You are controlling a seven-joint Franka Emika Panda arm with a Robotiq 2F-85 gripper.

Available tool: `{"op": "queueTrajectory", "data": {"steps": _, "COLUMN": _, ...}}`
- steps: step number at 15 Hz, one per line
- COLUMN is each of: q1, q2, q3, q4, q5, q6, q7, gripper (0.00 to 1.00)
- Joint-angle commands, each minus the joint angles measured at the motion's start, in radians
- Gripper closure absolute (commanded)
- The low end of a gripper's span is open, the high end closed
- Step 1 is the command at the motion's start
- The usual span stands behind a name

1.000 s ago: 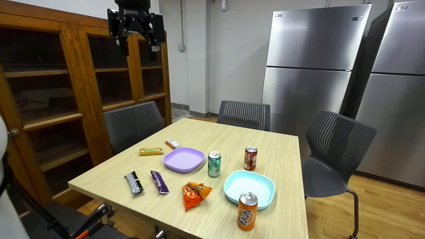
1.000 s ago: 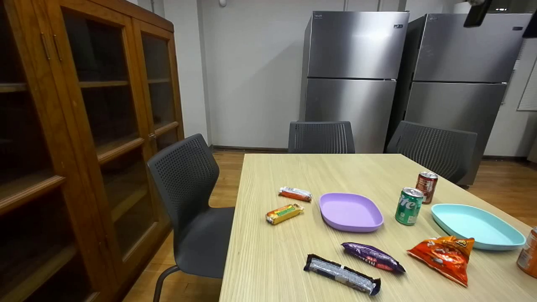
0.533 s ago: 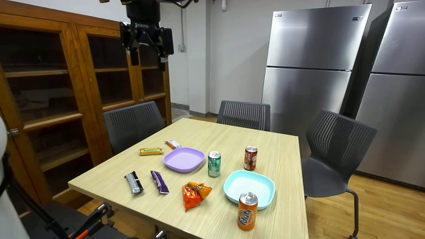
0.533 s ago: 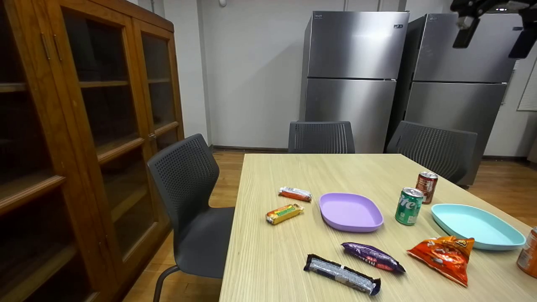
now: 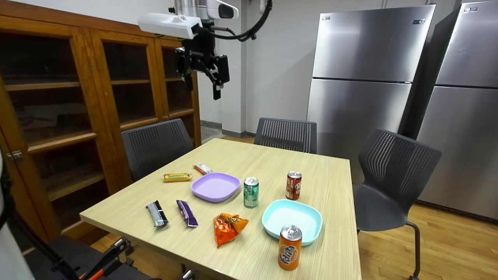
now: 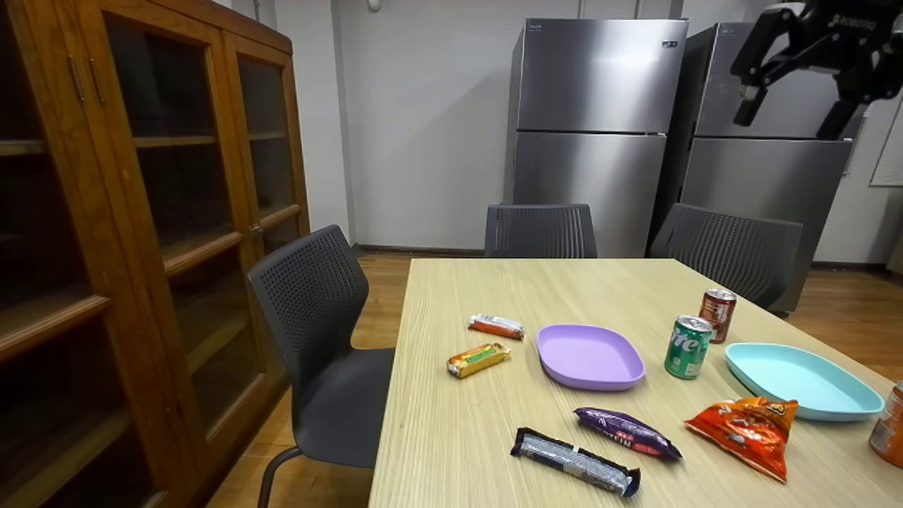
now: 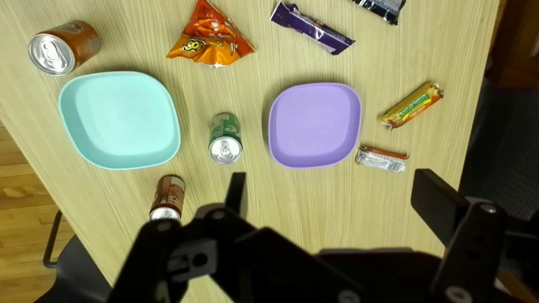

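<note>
In an exterior view, the hand (image 5: 203, 90) is being held in mid-air in the upper part of the frame, left of centre, well above the counter (image 5: 253, 157), released, its jaws being held wide apart. In the wrist view, the purple plate (image 7: 315, 122) is being seen on it near the middle, with the green can (image 7: 225, 128) just to its left (in both exterior views the can is being shown upright). The turquoise plate (image 7: 120, 118) is being shown at the left, with the brown can (image 7: 170, 191) at the lower left and the orange can (image 7: 82, 42) at the upper left. At the top, the orange snack bag (image 7: 210, 35) and the purple-wrapped bar (image 7: 312, 28) are being seen, while the yellow-wrapped bar (image 7: 412, 105) is being shown at the right, above the red-and-silver bar (image 7: 382, 159)
</note>
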Motion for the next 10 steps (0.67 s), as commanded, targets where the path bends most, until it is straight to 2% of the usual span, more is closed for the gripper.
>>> {"op": "queueTrajectory", "data": {"steps": 1, "q1": -0.034, "q2": 0.073, "q3": -0.009, "q4": 0.02, "q5": -0.012, "q6": 0.077, "q7": 0.009, "gripper": 0.0}}
{"op": "queueTrajectory", "data": {"steps": 10, "q1": -0.104, "q2": 0.236, "q3": -0.037, "q4": 0.072, "q5": -0.018, "q6": 0.196, "q7": 0.066, "gripper": 0.0}}
